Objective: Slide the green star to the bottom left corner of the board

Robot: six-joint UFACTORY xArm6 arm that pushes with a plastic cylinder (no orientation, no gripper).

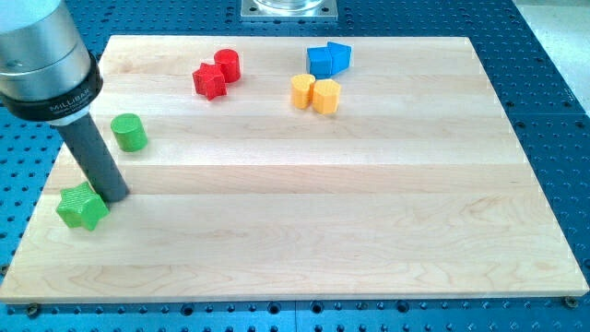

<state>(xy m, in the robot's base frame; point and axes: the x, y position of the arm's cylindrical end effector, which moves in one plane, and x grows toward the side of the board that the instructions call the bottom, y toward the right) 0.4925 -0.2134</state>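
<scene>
Inspection of the surface (304,231): the arm carries no pincer, so nothing is clamped or held; contact is made only by my tip (117,196), the lower end of a dark rod.

The green star (81,207) lies near the view's left edge, in the lower left part of the board but short of the bottom left corner. My tip stands on the star's upper right side, touching it or very nearly so; the exact contact cannot be confirmed. That placement fits the task: a push from this side would drive the star down and to the left, toward the corner.

A green cylinder (129,132) stands apart, above the star and just right of the rod, clear of the likely push line.

Other blocks sit well away toward the view's top: a red star (209,81) touching a red cylinder (228,65), two blue blocks (328,60) together, and two yellow blocks (315,93) side by side. None obstructs the route.

Judgement: the task appears well advanced; a short travel remains.
</scene>
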